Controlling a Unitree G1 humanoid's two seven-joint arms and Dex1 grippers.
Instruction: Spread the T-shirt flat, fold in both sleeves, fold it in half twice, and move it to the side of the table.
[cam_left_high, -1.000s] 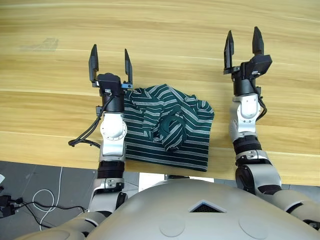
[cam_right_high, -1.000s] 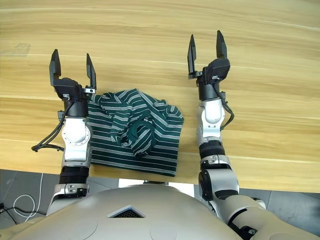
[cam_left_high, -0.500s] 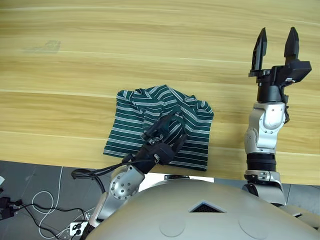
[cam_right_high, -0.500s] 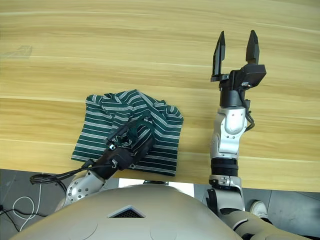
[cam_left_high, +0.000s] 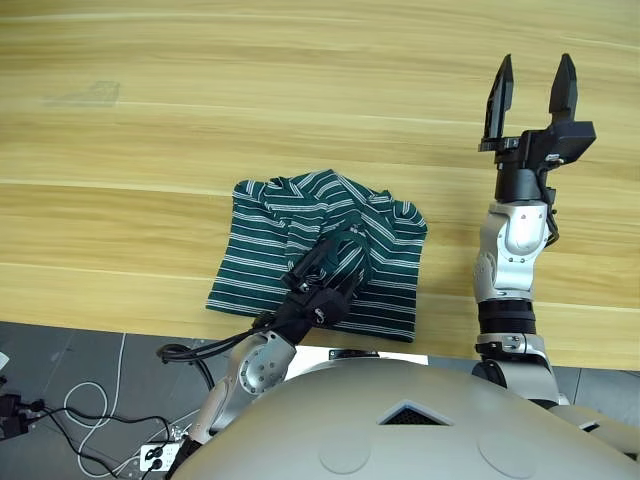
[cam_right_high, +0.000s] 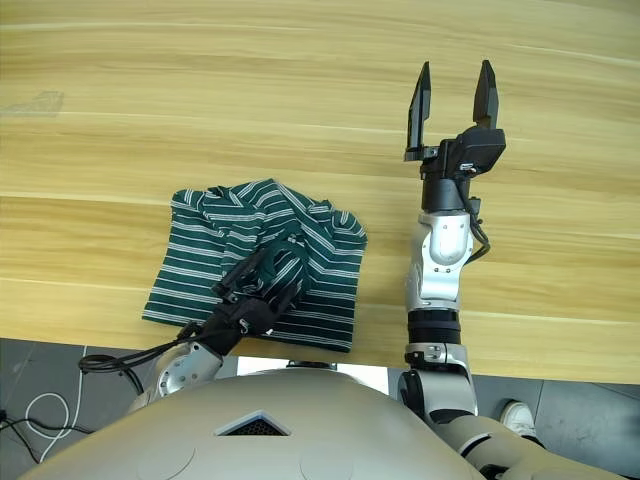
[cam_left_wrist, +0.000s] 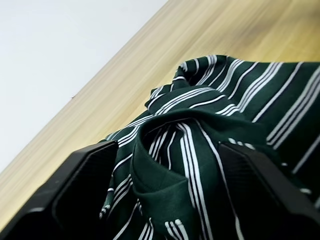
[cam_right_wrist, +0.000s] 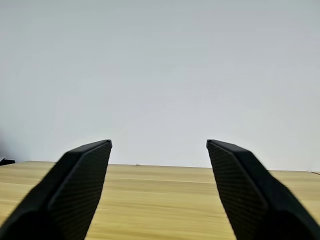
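Now, left end effector (cam_left_wrist: 167, 150) spread astride T-shirt (cam_left_high: 260, 265) (at its bunched collar (cam_left_wrist: 160, 175)), right end effector (cam_left_high: 530, 85) released, well apart.

A crumpled green T-shirt (cam_left_high: 262, 232) with white stripes lies on the wooden surface (cam_left_high: 200, 100), close to its near edge. The left gripper (cam_left_high: 346, 256) reaches in over that edge and sits above the shirt's bunched middle. The right gripper (cam_left_high: 530, 92), fingers spread apart, hangs over bare wood toward the right edge, well apart from the shirt.
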